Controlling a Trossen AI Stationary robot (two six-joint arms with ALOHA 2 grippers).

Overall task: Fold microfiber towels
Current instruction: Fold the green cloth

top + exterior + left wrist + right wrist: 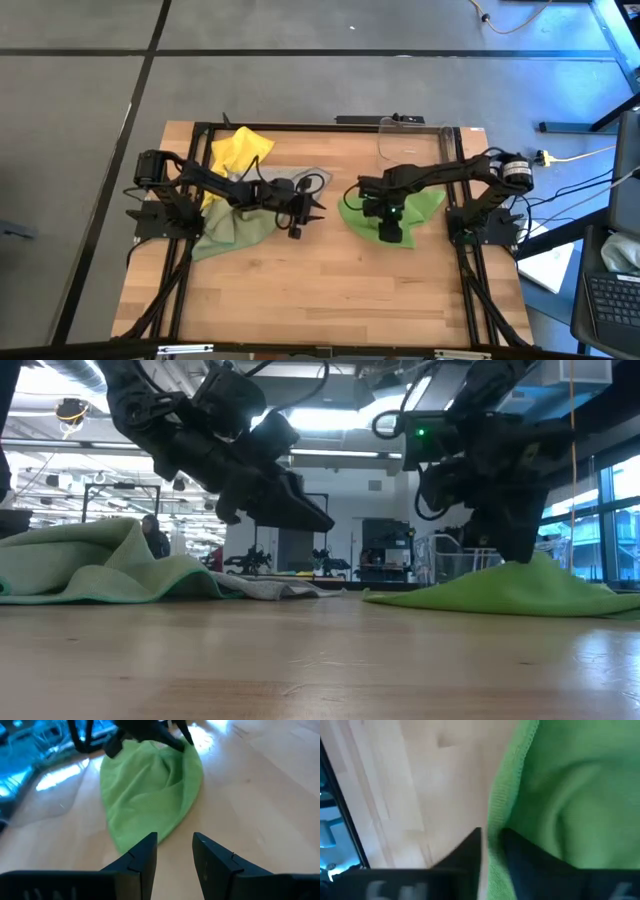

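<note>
Right hand is down on the bright green towel, right half of the table, roughly mid-depth. In the right wrist view its two dark fingers sit on either side of the towel's hemmed edge, still closing on the cloth with the fabric running up between them. Low view shows that towel pulled into a low peak right under the hand, rest of it flat on the wood

Left hand hangs above the table near its middle, pointed at the green towel but well apart from it. Fingers stand apart, a clear gap between them, nothing held; bare wood under them

Other towels are piled on the left half: yellow towel bunched near the far left corner, pale olive-green towel rumpled under the left arm toward the left edge, grey-beige towel poking out between them towards the table's centre. In the low view the olive one makes a soft hump, the grey one lying flat beside it. None of them look folded

Clear plastic bin sits at the far edge, right of centre, just beyond the green towel
</note>
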